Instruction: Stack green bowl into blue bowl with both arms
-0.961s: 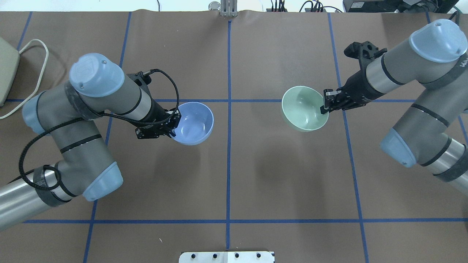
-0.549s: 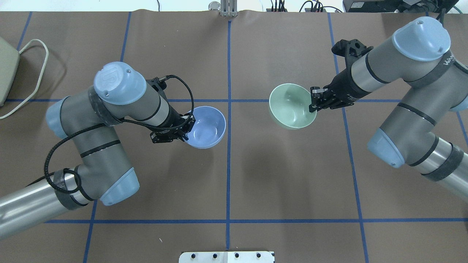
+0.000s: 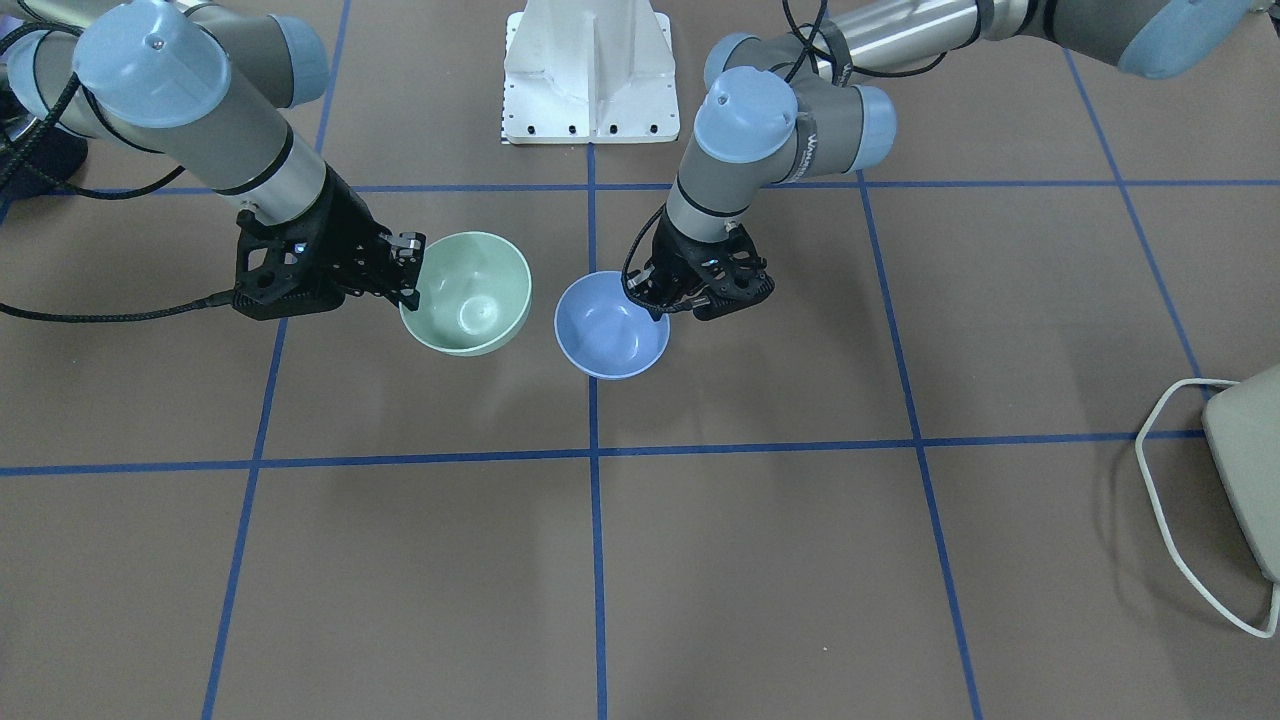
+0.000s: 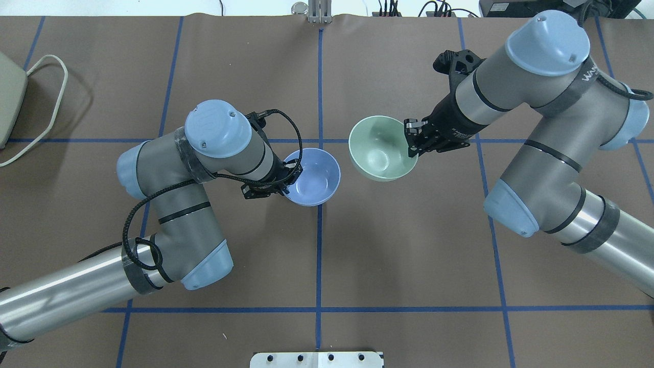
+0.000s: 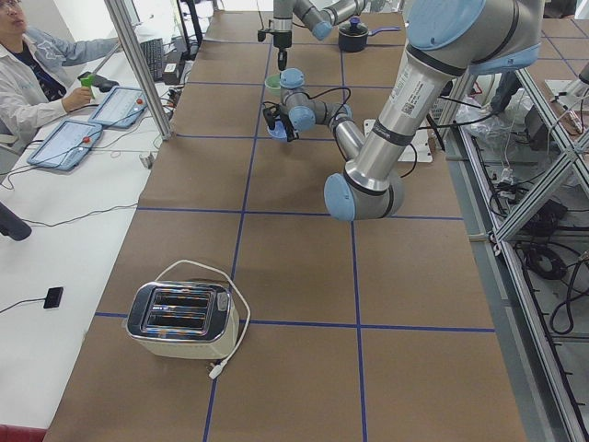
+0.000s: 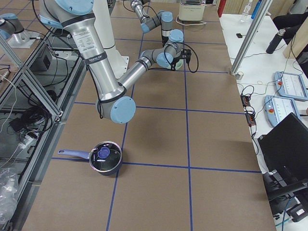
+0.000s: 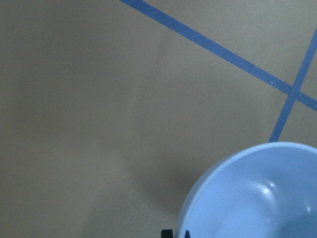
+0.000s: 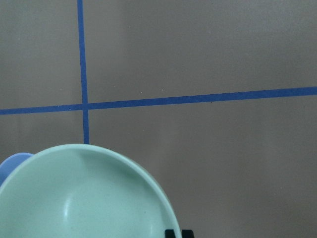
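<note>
My left gripper (image 4: pixel 289 180) is shut on the near-left rim of the blue bowl (image 4: pixel 312 175), which it holds upright above the table by the centre line. The blue bowl also shows in the front view (image 3: pixel 612 325) and the left wrist view (image 7: pixel 257 198). My right gripper (image 4: pixel 412 144) is shut on the right rim of the green bowl (image 4: pixel 380 148), held upright in the air just right of the blue bowl. The bowls are side by side, a small gap apart. The green bowl fills the bottom of the right wrist view (image 8: pixel 84 198) and shows in the front view (image 3: pixel 468 292).
A toaster (image 5: pixel 181 319) with a white cable sits at the table's left end. A black pot with a blue handle (image 6: pixel 103 157) sits at the right end. The white pedestal (image 3: pixel 588 75) stands at the robot's base. Blue tape lines grid the brown table.
Both arms have moved inward toward the centre line, each carrying its bowl. The gap between the blue and green bowls has shrunk from wide to small.
</note>
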